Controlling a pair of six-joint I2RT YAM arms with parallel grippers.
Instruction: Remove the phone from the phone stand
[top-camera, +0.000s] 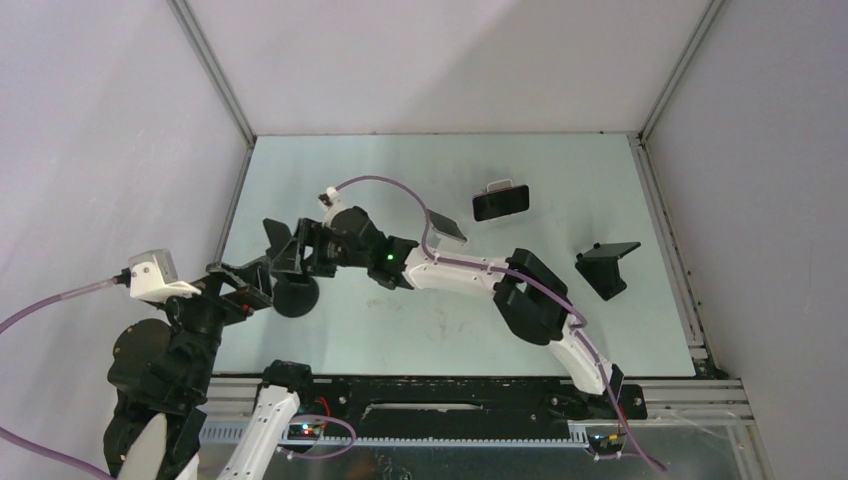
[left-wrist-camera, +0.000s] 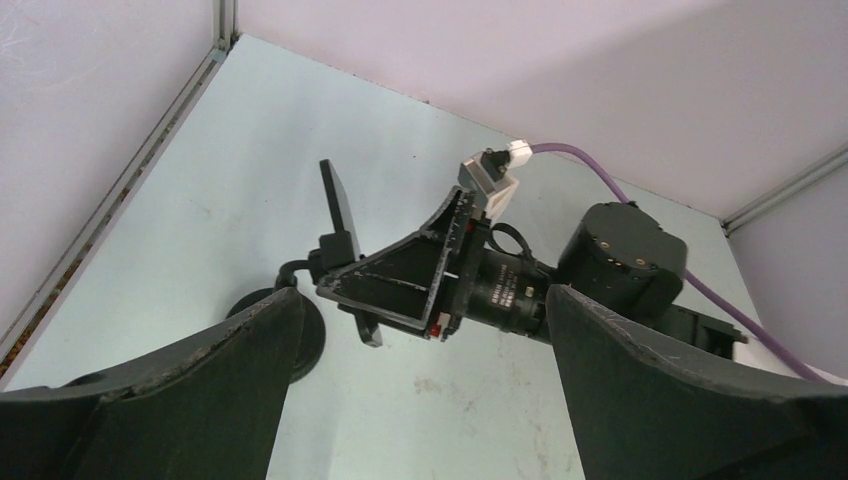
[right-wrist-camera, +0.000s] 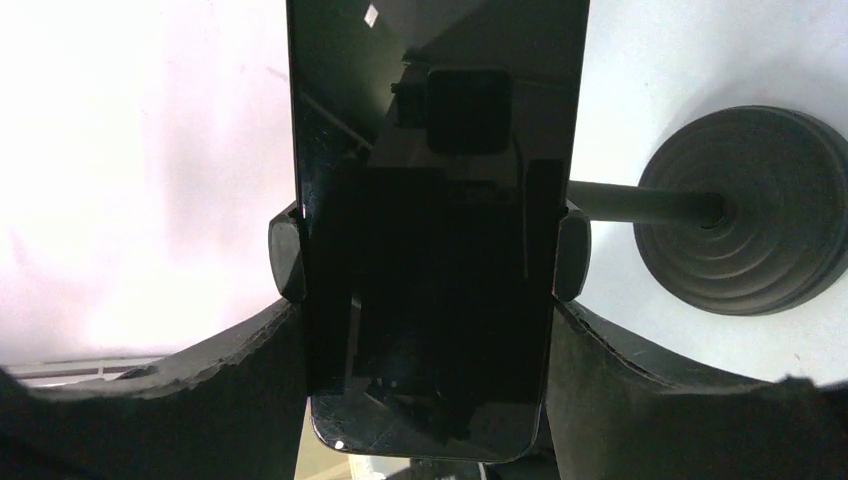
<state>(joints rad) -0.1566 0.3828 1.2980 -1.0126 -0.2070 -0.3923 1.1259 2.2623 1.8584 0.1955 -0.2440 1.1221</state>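
Phone (right-wrist-camera: 436, 200) sits in the phone stand (right-wrist-camera: 745, 210), close to the left edge of the bench (top-camera: 420, 330), about midway between near and far edges. Not removed yet.

Right wrist view: the phone's long axis runs top to bottom, in line with the fingers. Dark glass face toward the camera. The rounded end is at the bottom, between the fingers, and the other end is cut off by the top of the view. The stand's side clamps (right-wrist-camera: 285, 250) hug both long edges. A thin rod (right-wrist-camera: 640, 203) goes sideways to the round ribbed base at the right.

Left wrist view: the phone (left-wrist-camera: 335, 200) shows edge-on as a thin slab, nearly upright, leaning a little.

Right gripper (right-wrist-camera: 424, 320) reaches across from the right and pinches the phone by its two long edges, just below the clamps.

Left gripper (left-wrist-camera: 420, 310) is spread wide, holding nothing, near the left edge, facing the stand.

Writing: white print on the right arm's wrist barrel (left-wrist-camera: 500, 295) is too small to read. Green light (top-camera: 388, 258) is lit on that arm.

Also on the bench: a second phone (top-camera: 500, 201) lies landscape toward the far edge, and a black stand (top-camera: 608, 268) is near the right edge.
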